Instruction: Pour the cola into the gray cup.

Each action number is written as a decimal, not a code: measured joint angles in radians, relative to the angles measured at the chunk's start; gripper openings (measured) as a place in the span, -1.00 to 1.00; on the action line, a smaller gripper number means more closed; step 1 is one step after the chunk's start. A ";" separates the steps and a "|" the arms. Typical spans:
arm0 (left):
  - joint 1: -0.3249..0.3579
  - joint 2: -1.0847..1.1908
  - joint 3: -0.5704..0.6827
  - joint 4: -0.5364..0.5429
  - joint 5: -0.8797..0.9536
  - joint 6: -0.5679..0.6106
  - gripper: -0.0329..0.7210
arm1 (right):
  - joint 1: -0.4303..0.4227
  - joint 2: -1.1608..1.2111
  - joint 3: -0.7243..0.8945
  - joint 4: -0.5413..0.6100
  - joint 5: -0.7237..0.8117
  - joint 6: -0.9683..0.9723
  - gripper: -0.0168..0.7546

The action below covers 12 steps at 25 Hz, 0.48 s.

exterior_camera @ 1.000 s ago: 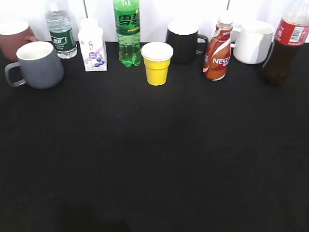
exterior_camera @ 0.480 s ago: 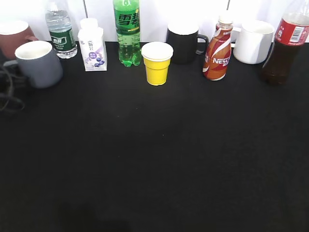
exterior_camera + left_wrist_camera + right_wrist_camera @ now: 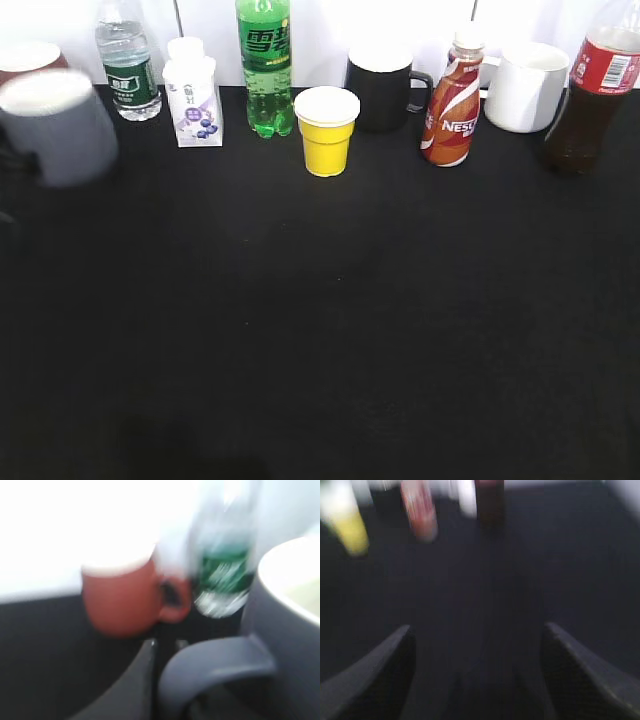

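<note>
The gray cup is at the far left, blurred by motion. In the left wrist view its loop handle lies right against the one dark finger that shows of my left gripper, which grips the handle. The other finger is hidden behind it. The cola stands at the far right back, and it shows as a dark blurred bottle in the right wrist view. My right gripper is wide open and empty above the black cloth, well short of the cola.
Along the back stand a reddish-brown mug, water bottle, white carton, green soda bottle, yellow cup, black mug, Nescafe bottle and white mug.
The left arm came in from the left edge and took the gray cup's handle. The cup has shifted left and slightly up and now blurs. The other objects have not moved.
</note>
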State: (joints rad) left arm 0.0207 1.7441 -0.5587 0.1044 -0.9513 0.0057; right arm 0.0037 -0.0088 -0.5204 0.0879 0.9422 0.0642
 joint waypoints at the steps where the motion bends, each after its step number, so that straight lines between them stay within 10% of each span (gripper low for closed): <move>1: -0.020 -0.078 0.032 0.001 0.023 0.000 -0.74 | 0.000 0.011 -0.003 0.000 -0.111 0.000 0.56; 12: -0.242 -0.310 0.196 0.008 0.099 -0.019 -0.75 | 0.000 1.183 0.261 -0.066 -1.846 0.000 0.56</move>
State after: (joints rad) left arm -0.2216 1.4345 -0.3632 0.1121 -0.8523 -0.0136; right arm 0.0037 1.1738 -0.2591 0.0220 -0.9039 0.0642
